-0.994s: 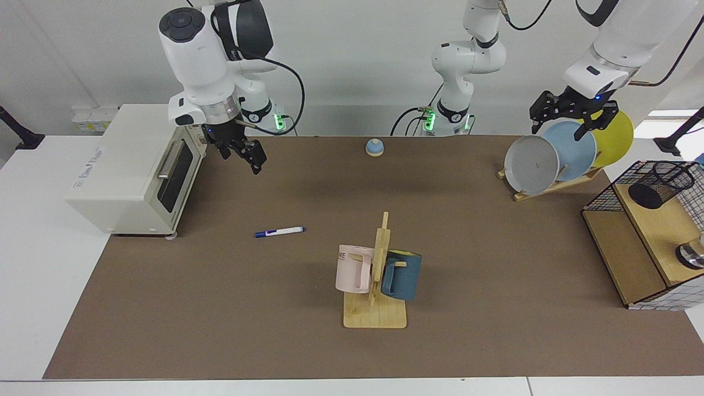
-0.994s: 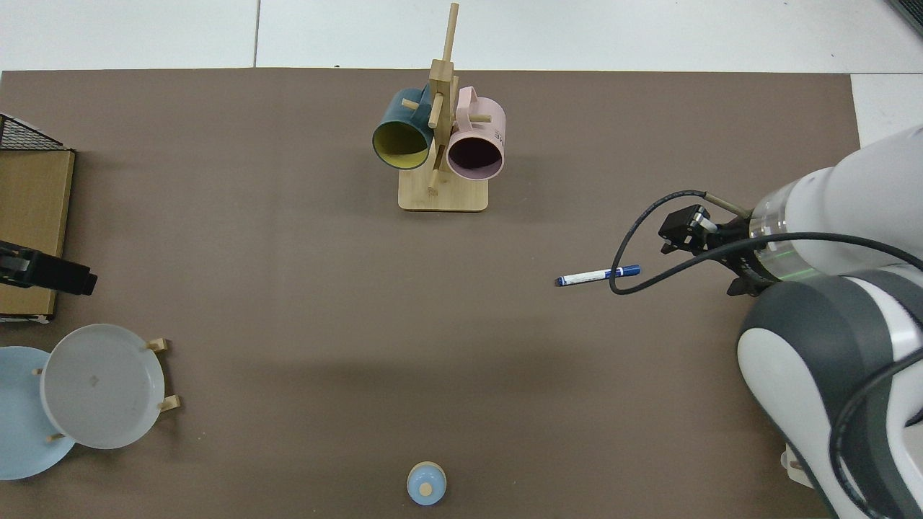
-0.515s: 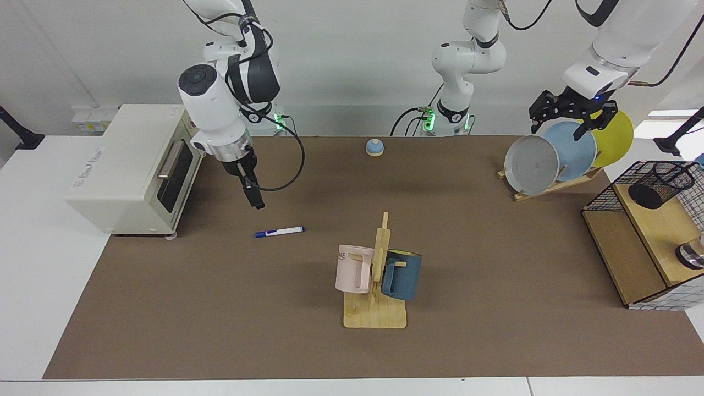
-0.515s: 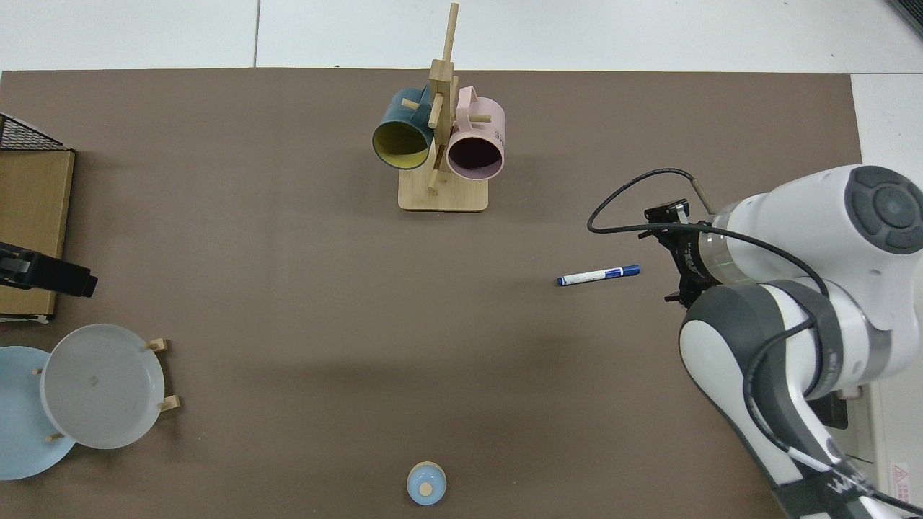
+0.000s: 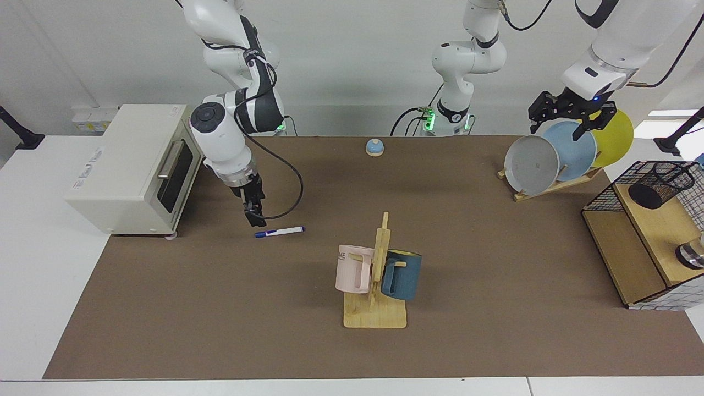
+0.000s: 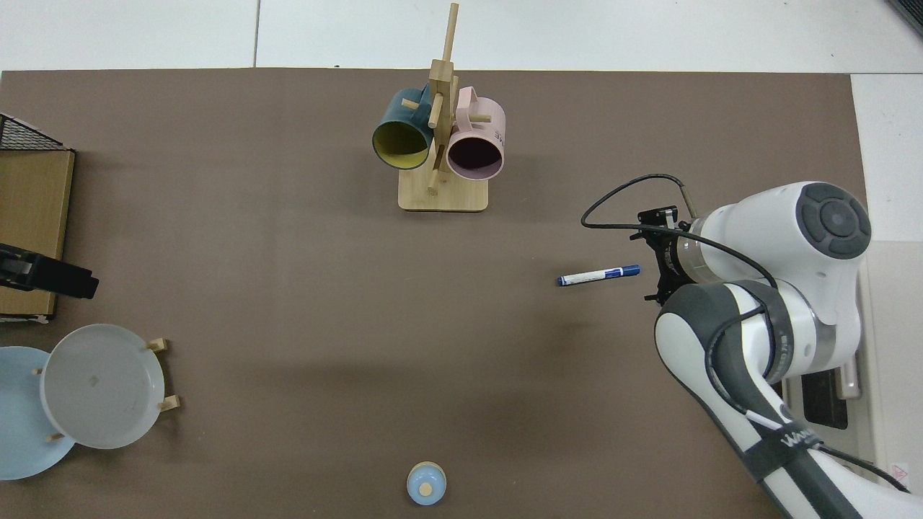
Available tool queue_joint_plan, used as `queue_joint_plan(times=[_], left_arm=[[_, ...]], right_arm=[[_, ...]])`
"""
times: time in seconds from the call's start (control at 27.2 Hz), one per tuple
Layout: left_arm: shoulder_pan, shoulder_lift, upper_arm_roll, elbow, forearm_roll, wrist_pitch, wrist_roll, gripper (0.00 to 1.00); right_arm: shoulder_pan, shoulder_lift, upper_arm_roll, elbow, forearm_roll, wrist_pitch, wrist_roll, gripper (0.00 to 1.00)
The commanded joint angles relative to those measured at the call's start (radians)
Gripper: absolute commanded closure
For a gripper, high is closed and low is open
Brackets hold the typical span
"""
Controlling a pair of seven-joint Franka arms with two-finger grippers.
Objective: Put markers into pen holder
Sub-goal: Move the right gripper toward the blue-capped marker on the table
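Beside the blue-capped end of the marker [image 5: 279,231], the right tool [image 5: 256,217] hangs low over the brown table [image 5: 220,308], pointing down from a bent wrist; the top view puts it just off the cap end, not over the barrel. Its fingers stand apart, though it shows edge-on. The marker lies flat, nothing touching it, well apart from the pen holder [image 5: 659,185], which stands upright on the wooden shelf of the wire rack [image 5: 632,236] at the far side.

Risk, as I judge it: coming down from this offset, a finger could land on the cap and roll or flick the marker away, or pinch only its tip so that it swings. The long carry across the table passes the mug stand [image 5: 375,286], but the upright holder offers an open mouth.

The left tool [image 5: 569,111] waits above the plates [image 5: 550,157], its fingers spread and empty.
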Motion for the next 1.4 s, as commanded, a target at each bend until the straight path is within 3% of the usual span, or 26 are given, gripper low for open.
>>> queue_joint_plan(times=[0.0, 0.22, 0.7, 0.74, 0.85, 1.07, 1.36], left_arm=[[0.006, -0.025, -0.002, -0.026, -0.011, -0.006, -0.004, 0.0], [0.006, -0.025, -0.002, -0.026, -0.011, -0.006, -0.004, 0.0], [0.006, -0.026, -0.002, -0.027, -0.011, -0.006, -0.005, 0.0], [0.006, -0.026, -0.002, -0.027, -0.011, -0.006, -0.005, 0.0], [0.006, -0.029, -0.002, -0.032, -0.011, -0.006, -0.004, 0.0], [0.004, -0.029, -0.002, -0.033, -0.011, -0.006, -0.005, 0.0], [0.004, -0.029, -0.002, -0.033, -0.011, -0.006, -0.005, 0.0]], right_arm=[[0.001, 0.023, 0.004, -0.088, 0.015, 0.151, 0.02, 0.01], [0.01, 0.101, 0.004, -0.096, 0.015, 0.262, 0.022, 0.01], [0.01, 0.126, 0.004, -0.096, 0.017, 0.268, 0.014, 0.04], [0.01, 0.126, 0.004, -0.096, 0.017, 0.268, 0.014, 0.07], [0.01, 0.126, 0.004, -0.096, 0.017, 0.266, 0.016, 0.45], [0.01, 0.126, 0.004, -0.094, 0.015, 0.26, 0.01, 0.97], [0.01, 0.126, 0.004, -0.093, 0.015, 0.256, 0.008, 1.0]])
